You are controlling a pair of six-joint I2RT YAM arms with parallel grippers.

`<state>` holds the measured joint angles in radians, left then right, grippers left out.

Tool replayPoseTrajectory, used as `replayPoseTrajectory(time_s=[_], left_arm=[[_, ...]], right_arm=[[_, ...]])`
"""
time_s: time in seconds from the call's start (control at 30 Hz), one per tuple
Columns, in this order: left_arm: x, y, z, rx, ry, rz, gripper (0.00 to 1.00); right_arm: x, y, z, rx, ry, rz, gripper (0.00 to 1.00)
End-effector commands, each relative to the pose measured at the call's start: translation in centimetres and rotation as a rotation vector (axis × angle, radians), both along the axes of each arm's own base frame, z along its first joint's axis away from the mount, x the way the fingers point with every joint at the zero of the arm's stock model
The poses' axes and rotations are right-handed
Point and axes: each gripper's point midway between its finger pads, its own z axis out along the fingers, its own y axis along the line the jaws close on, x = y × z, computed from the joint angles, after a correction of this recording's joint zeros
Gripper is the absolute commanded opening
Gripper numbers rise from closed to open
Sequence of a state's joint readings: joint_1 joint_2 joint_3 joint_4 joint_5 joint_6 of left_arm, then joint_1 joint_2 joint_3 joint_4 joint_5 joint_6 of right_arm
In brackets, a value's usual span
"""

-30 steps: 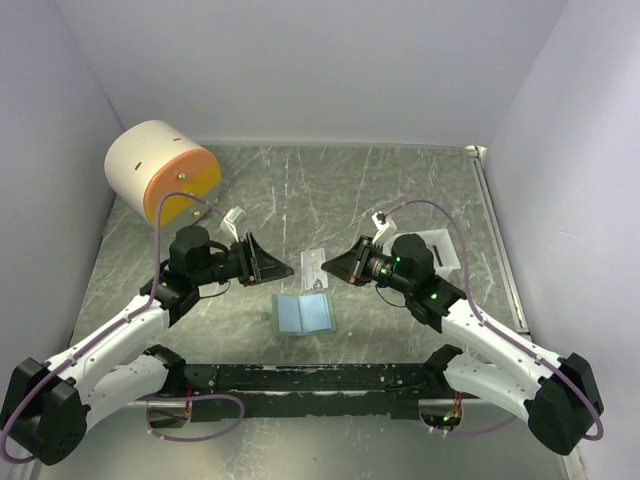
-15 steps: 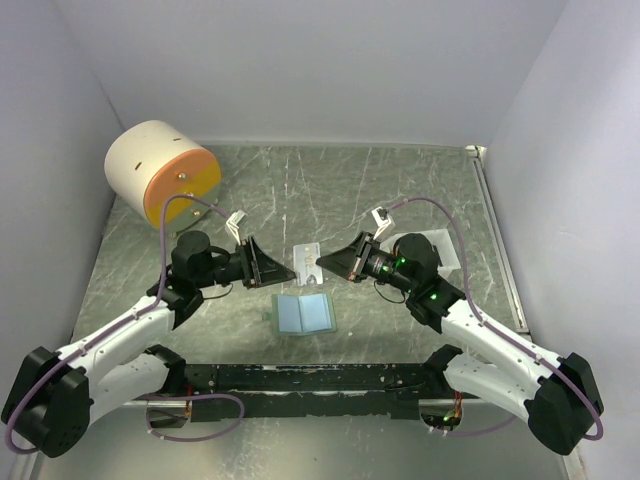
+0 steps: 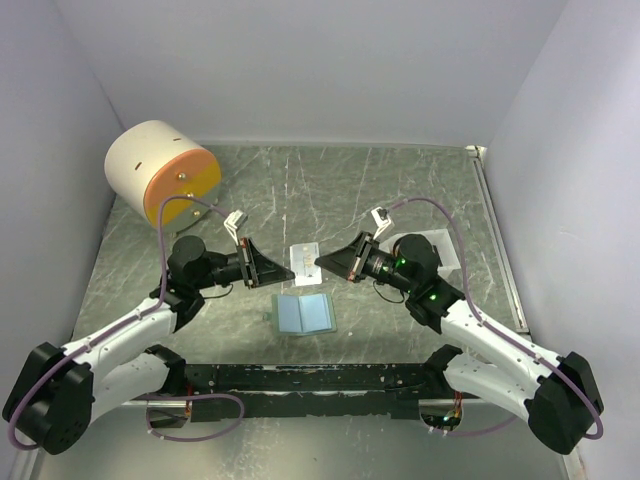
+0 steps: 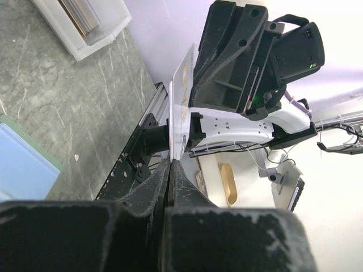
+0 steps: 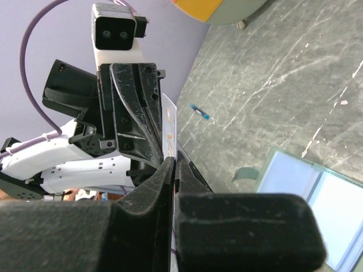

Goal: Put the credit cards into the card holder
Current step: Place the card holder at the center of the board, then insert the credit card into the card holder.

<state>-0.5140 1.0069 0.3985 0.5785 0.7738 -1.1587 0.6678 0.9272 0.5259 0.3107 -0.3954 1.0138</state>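
Credit card (image 3: pixel 304 251) in grip of left gripper (image 3: pixel 290 270) and right gripper (image 3: pixel 318 262), above card holder (image 3: pixel 304 314)

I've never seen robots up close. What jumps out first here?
At the centre of the scene, the left gripper and right gripper both pinch one pale credit card held between them. Just nearer the robot, the card holder lies open, pale blue inside. A round cream-and-orange cabinet stands in the far left corner.

1 credit card (image 3: pixel 304 251) aloft; 1 card holder (image 3: pixel 305 314); 1 tray (image 4: pixel 102 39); 1 cabinet (image 3: pixel 160 170).
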Motion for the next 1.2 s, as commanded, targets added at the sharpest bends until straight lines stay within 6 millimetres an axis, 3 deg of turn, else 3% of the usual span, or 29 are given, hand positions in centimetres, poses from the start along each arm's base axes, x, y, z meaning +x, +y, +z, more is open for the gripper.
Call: replayPoseTrajectory(time_s=[0.0,0.37,0.47,0.57,0.77,1.03,1.17], left_arm=[[-0.5,0.2,0.9,-0.021,-0.062,-0.01,0.07],[0.0,1.2,-2.2,0.109,-0.034,0.065,0.07],[0.6,1.6,-4.0,0.194,-0.002,0.099,0.07],[0.8,2.6,-7.2,0.32,0.084,0.146,0.07],[0.5,3.0,-9.7,0.378,0.185,0.16,0.07],[0.0,2.3,-10.8,0.378,0.235,0.134,0.07],[0.5,3.6,-13.2,0.508,0.255,0.184,0.07]], right_arm=[[-0.3,-0.5,-0.7,-0.031,-0.009,-0.017,0.0],[0.6,-2.8,-0.9,-0.126,-0.048,-0.136,0.0],[1.0,-3.6,-2.3,-0.188,-0.025,-0.176,0.0],[1.5,-4.6,-3.6,-0.254,-0.008,-0.228,0.0],[2.1,-6.0,-6.4,-0.372,0.025,-0.284,0.0],[1.2,-4.1,-11.4,-0.424,0.106,-0.15,0.0],[0.4,-2.7,-12.8,-0.388,0.138,-0.069,0.0]])
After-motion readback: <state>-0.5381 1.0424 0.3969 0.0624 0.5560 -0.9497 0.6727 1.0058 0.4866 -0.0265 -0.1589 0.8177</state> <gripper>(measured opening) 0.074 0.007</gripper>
